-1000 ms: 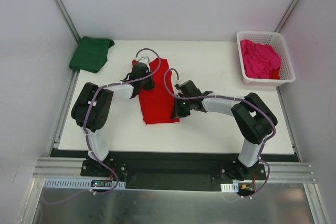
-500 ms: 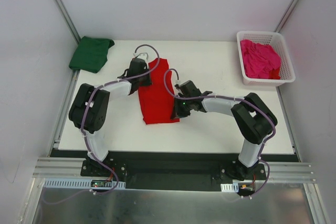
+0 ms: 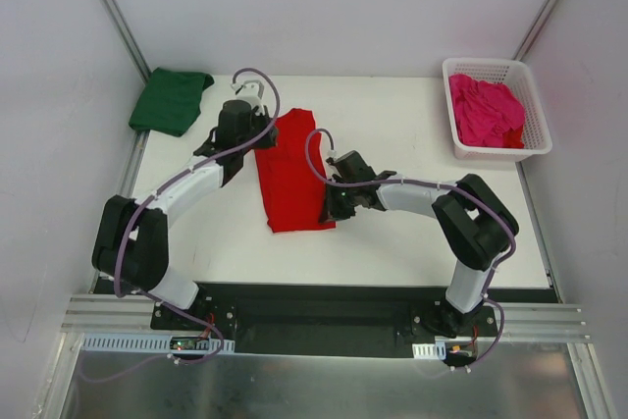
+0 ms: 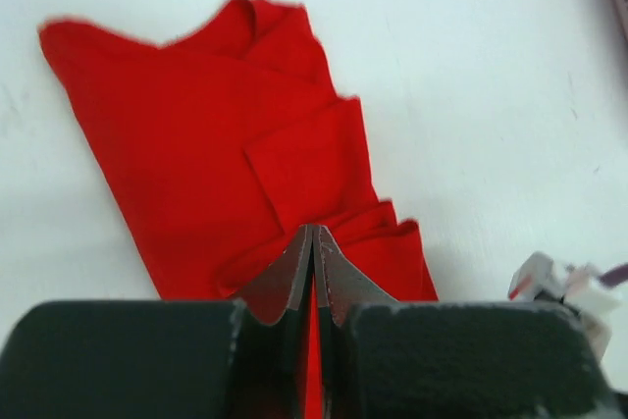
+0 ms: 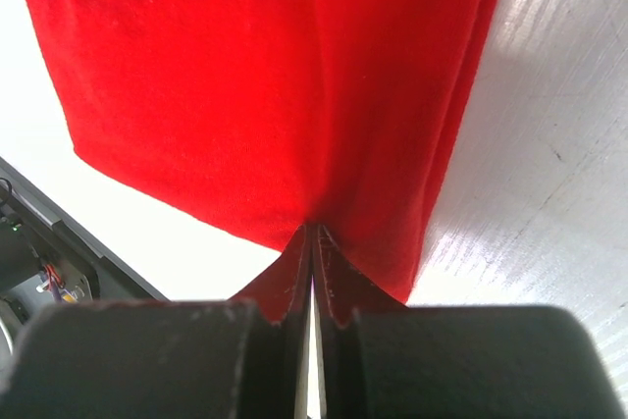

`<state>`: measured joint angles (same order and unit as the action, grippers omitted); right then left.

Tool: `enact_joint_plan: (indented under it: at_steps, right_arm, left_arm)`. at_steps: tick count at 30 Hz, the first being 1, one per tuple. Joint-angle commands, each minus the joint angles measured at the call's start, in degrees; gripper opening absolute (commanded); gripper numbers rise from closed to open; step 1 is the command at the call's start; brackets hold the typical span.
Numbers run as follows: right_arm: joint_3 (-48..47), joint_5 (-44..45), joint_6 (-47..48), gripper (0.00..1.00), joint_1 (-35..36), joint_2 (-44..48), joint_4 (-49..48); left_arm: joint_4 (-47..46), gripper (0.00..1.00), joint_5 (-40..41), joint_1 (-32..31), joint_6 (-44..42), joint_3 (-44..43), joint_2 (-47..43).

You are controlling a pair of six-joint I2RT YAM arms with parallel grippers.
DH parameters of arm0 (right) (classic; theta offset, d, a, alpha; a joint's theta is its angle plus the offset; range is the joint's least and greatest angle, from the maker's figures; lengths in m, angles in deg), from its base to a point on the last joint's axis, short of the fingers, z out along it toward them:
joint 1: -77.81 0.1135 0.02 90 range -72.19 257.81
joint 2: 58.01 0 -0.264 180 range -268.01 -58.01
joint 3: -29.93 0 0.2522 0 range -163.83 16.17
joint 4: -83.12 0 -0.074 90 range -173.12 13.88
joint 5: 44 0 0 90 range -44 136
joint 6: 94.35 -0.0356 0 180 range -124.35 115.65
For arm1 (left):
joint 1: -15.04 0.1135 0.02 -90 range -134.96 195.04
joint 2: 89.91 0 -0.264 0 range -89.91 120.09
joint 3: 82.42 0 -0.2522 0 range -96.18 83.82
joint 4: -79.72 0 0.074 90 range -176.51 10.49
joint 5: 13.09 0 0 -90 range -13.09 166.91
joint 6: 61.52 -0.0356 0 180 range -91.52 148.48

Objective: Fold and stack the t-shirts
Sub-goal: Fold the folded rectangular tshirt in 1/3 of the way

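Your left end effector [image 4: 313,242] is closed and empty, well above the far left edge of the red shirt [image 3: 289,179]. The right end effector [image 5: 311,237] is closed at the shirt's near right hem, and I can't tell whether it grips. This likely serves to square the fold mid-counter [image 3: 392,242]. The green shirt [image 3: 170,100] lies at the far left corner, and the pink shirt [image 3: 486,110] is in the basket [image 3: 535,149].

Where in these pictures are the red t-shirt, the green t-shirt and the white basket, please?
red t-shirt [image 3: 289,179], overhead view, middle of the folded cloth.
green t-shirt [image 3: 170,100], overhead view, far left corner of the table.
white basket [image 3: 502,152], overhead view, near wall.
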<state>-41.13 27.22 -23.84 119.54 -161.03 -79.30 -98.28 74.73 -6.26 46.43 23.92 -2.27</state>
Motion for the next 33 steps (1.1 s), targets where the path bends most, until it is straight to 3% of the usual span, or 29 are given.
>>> enact_joint_plan:
  at_steps: [1, 5, 11, 25, 33]
  right_arm:
    - [-0.18, 1.12, 0.5, 0.02, 0.45, 3.79, 1.72]
    - [-2.29, 2.17, 1.73, 0.02, 0.45, 6.42, 5.14]
    - [-7.11, 4.02, 4.36, 0.02, 0.36, 7.14, 8.84]
    - [-21.36, 2.18, 8.15, 0.02, -4.29, -9.73, 9.46]
    - [-24.44, 2.09, 9.82, 0.02, -6.23, -13.78, 9.98]
  left_arm:
    - [-2.02, 0.0, -4.85, -0.23, 5.68, 9.26, -3.87]
    - [-5.53, 0.0, -5.56, -0.58, 8.4, 16.55, -6.16]
    - [-8.88, 0.0, -6.79, -0.94, 10.34, 19.73, -6.08]
    - [-13.19, 0.0, -10.56, -1.81, 12.1, 18.06, 1.74]
    - [-14.25, 0.0, -11.36, -3.13, 12.98, 17.45, 7.81]
